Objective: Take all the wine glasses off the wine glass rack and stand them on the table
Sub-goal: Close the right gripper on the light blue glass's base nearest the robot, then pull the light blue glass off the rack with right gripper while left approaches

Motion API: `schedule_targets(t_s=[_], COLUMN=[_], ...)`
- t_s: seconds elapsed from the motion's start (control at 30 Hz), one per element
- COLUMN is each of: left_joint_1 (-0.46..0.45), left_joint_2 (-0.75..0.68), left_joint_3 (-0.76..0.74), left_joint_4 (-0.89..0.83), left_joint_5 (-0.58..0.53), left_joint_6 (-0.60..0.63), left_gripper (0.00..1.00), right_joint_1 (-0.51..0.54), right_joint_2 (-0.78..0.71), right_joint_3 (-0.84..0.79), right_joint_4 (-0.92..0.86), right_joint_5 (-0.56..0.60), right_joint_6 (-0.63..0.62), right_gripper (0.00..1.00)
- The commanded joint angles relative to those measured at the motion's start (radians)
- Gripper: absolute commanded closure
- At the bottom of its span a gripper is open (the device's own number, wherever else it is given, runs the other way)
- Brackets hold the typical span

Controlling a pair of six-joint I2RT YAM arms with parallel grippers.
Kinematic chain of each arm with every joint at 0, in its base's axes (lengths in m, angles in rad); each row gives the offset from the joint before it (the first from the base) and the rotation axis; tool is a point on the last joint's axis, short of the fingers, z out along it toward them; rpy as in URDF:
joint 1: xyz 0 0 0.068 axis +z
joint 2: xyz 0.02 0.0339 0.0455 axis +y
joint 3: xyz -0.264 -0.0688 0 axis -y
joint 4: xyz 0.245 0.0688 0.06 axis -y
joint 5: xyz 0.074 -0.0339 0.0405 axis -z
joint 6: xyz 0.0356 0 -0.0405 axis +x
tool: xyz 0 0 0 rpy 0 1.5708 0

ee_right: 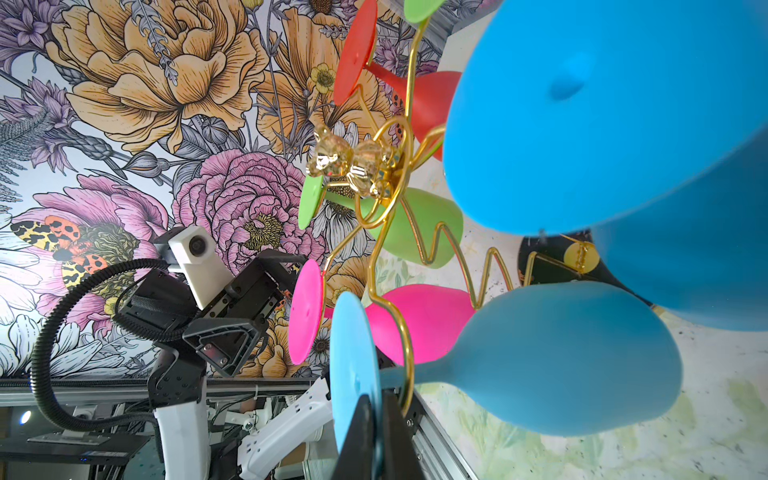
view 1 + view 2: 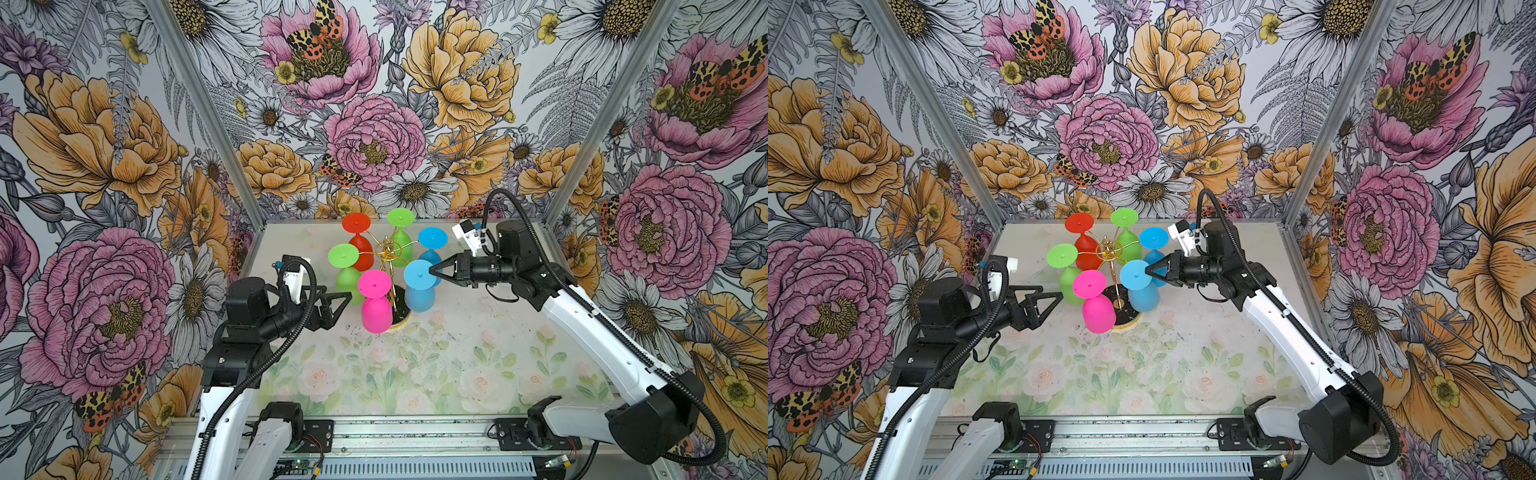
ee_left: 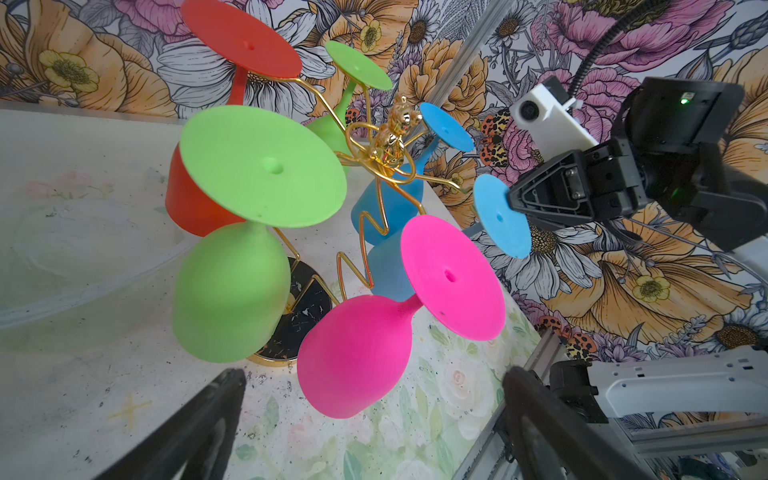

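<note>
The wine glass rack (image 2: 388,249) (image 2: 1109,250) is a thin gold wire stand on a round black base, with several coloured glasses hanging upside down from its loops. The wine glass (image 2: 417,277) (image 1: 561,365) is light blue and hangs on the loop nearest the right arm. My right gripper (image 2: 432,271) (image 2: 1147,270) (image 1: 377,401) is shut on the edge of its flat foot disc (image 3: 500,220). My left gripper (image 2: 347,297) (image 2: 1059,296) (image 3: 374,376) stands open beside the rack, near a green glass (image 2: 347,278) and a pink glass (image 3: 353,357), holding nothing.
A red glass (image 2: 360,245), a second green glass (image 2: 401,241) and a second blue glass (image 2: 432,245) hang at the rack's far side. The rack's base (image 3: 307,307) stands on a floral table mat (image 2: 415,374). Flowered walls close in the back and both sides.
</note>
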Motion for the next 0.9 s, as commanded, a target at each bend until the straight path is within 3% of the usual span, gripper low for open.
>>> schedule_targets(t_s=[0.0, 0.23, 0.87], left_joint_1=[-0.009, -0.008, -0.012], left_joint_2=[0.006, 0.006, -0.001], left_joint_3=[-0.012, -0.007, 0.011], left_joint_4=[0.002, 0.002, 0.0], left_joint_5=[0.003, 0.001, 0.008], left_joint_6=[0.023, 0.022, 0.011], left_gripper=[0.01, 0.01, 0.01], right_joint_1=[0.007, 0.007, 0.008], right_joint_2=[-0.008, -0.011, -0.033], right_joint_3=[0.029, 0.029, -0.024], right_joint_4=[0.011, 0.036, 0.191], right_joint_5=[0.004, -0.01, -0.054], right_joint_6=[0.008, 0.035, 0.153], right_gripper=[0.94, 1.0, 1.0])
